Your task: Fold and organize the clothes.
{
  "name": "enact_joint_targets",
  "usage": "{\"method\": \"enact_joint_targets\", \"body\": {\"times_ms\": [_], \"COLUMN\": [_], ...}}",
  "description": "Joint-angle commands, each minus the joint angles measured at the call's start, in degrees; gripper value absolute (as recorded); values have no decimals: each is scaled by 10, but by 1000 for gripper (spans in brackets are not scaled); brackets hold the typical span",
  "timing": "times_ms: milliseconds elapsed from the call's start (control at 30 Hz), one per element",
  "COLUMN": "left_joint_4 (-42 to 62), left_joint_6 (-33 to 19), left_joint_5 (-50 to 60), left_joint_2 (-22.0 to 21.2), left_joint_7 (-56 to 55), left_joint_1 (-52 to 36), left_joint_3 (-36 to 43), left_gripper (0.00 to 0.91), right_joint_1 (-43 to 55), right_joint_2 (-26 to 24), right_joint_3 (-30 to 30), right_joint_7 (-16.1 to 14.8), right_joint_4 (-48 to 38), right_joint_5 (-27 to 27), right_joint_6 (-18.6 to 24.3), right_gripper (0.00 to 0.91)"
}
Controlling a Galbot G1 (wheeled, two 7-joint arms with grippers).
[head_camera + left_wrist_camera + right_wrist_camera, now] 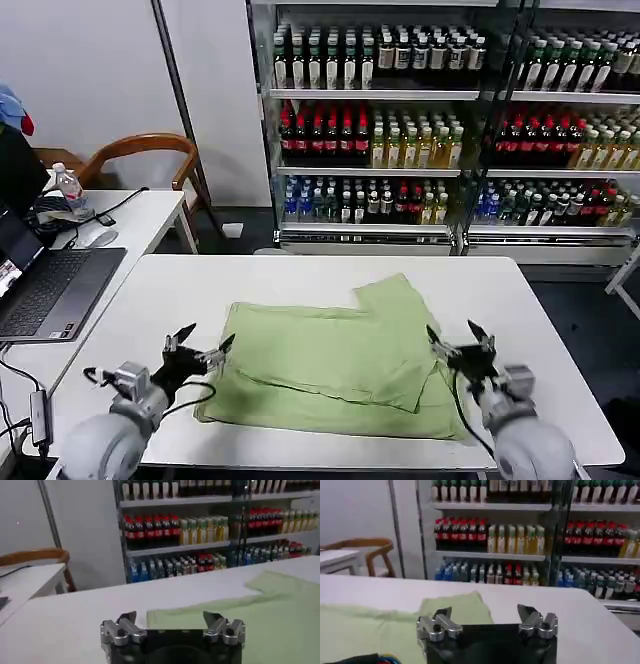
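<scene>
The light green shirt (330,365) lies partly folded on the white table (500,290), with one sleeve pointing toward the far right. Its edge shows beyond the jaws in the left wrist view (270,610) and in the right wrist view (380,625). My left gripper (200,345) hovers open at the shirt's near left corner, holding nothing. At the shirt's near right edge my right gripper (460,340) is open too, with nothing between its fingers. Both sets of jaws stand wide apart in the wrist views (171,622) (485,616).
A laptop (45,285), a bottle (68,187) and cables sit on a side desk at the left, with a wooden chair (140,150) behind. Shelves of drink bottles (450,120) stand beyond the table's far edge.
</scene>
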Motion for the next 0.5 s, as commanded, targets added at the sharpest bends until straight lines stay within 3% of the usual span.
{"method": "enact_joint_targets", "body": {"times_ms": [33, 267, 500], "left_joint_4": [169, 232, 252], "left_joint_6": [-23, -28, -29], "left_joint_5": [-14, -21, -36], "left_joint_2": [1, 5, 3], "left_joint_7": [6, 12, 26], "left_joint_1": [-162, -210, -232], "left_joint_3": [76, 117, 145], "left_gripper": [907, 907, 907], "right_joint_1": [210, 286, 314], "right_joint_2": [80, 132, 146], "right_joint_3": [-94, -109, -112], "right_joint_7": [4, -3, -17], "right_joint_4": [-191, -335, -390], "right_joint_5": [-10, -34, -39], "right_joint_6": [-30, -23, -6], "right_gripper": [907, 907, 907]}}
